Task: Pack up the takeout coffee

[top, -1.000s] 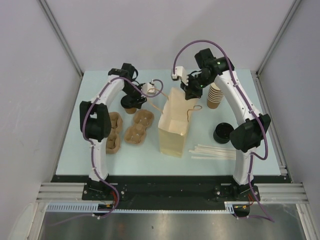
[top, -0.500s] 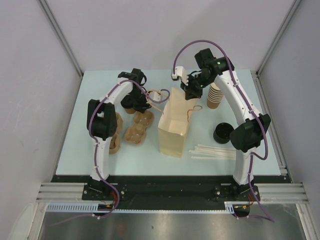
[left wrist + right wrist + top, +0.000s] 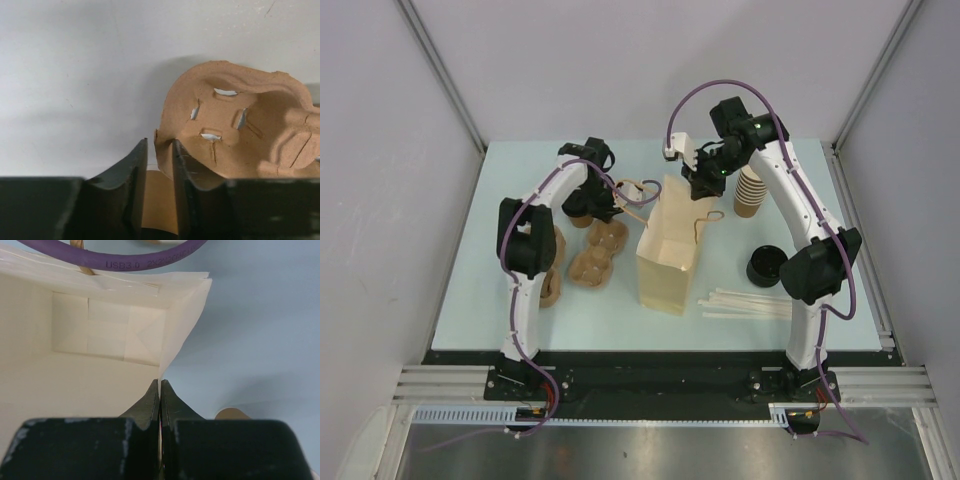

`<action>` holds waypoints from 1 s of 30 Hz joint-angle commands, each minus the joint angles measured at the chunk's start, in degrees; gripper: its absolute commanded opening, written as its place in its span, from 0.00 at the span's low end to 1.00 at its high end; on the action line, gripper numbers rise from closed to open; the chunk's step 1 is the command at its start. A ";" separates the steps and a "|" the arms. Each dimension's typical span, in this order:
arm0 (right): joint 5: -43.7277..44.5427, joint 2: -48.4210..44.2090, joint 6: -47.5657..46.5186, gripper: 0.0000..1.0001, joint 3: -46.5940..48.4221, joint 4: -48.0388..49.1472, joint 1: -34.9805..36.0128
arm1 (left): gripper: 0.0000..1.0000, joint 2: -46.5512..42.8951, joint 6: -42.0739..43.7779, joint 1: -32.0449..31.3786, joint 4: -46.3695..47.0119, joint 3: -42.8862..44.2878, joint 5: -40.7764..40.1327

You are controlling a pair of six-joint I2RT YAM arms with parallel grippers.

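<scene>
The takeout coffee (image 3: 580, 212), a tan paper cup with a black lid, is at the back left of the table. My left gripper (image 3: 594, 203) is closing beside it. In the left wrist view the rim of a brown pulp cup carrier (image 3: 230, 135) is between my fingertips. My right gripper (image 3: 700, 188) is shut on the top edge of the open paper bag (image 3: 670, 255). In the right wrist view the jaws (image 3: 159, 382) pinch the bag wall (image 3: 75, 380), and the bag looks empty inside.
Two pulp cup carriers (image 3: 598, 252) (image 3: 548, 268) lie left of the bag. A stack of lidless tan cups (image 3: 749, 192) stands at the back right. A stack of black lids (image 3: 765, 267) and several white straws (image 3: 750, 302) lie to the right of the bag.
My left wrist has swung right, toward the bag and over the carrier's end, with the cup still standing on the table. The right arm and the bag have not moved.
</scene>
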 commanded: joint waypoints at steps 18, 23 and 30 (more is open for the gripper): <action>-1.50 -1.37 -0.77 0.00 1.10 -9.17 -0.15 | 0.35 1.21 -0.72 -0.15 -2.74 3.04 -1.20; -2.11 -1.37 -1.21 0.00 0.57 -9.25 -0.68 | 0.15 0.68 -0.98 -0.15 -4.14 3.65 -0.15; -4.04 -2.51 -1.30 0.00 -0.13 -9.25 -2.44 | 0.00 -2.13 -5.02 -0.06 -4.93 5.06 3.71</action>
